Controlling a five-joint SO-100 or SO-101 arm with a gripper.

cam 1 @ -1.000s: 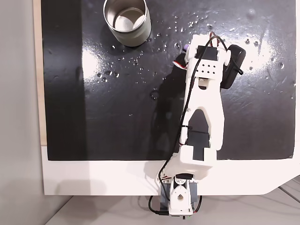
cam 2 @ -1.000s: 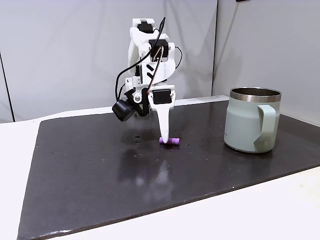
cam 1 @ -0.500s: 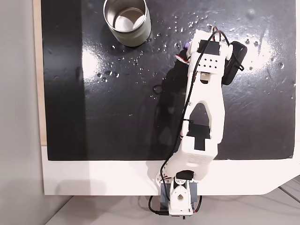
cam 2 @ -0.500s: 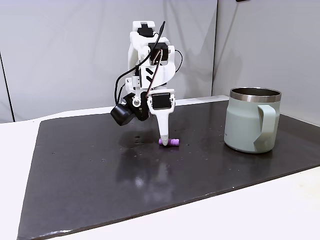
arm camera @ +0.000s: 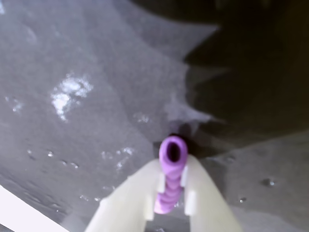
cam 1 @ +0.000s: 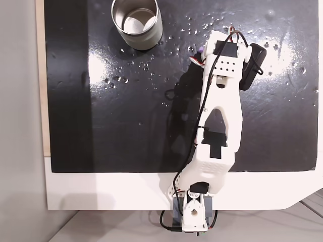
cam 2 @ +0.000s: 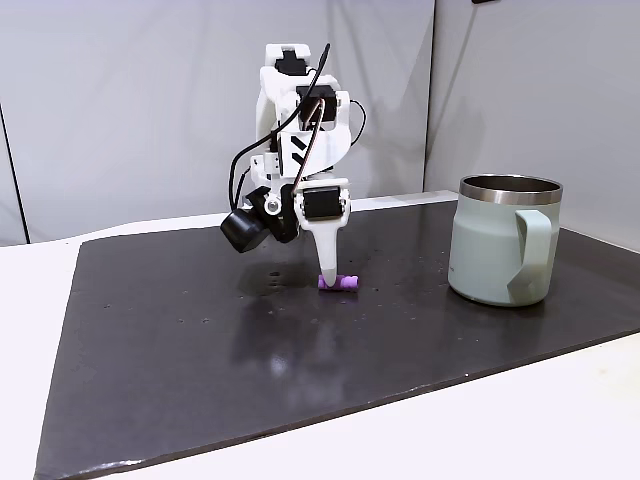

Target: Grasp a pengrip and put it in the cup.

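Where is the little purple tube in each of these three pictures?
A fixed view from above: a purple sliver of the pengrip peeks out at the arm's top left edge, right of the cup.
A fixed view from the side: it lies on the black mat, at the end effector tip, left of the cup.
Wrist view: lower centre, between the two white fingers.
Shared landmark: the black mat.

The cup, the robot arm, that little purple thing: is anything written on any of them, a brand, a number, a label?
No readable text anywhere.
The cup: plain walls, no logo or print.
The arm: white parts and black motor blocks with no legible marking.
The pengrip between the gripper fingers: bare purple.
The black mat: droplets and glare.
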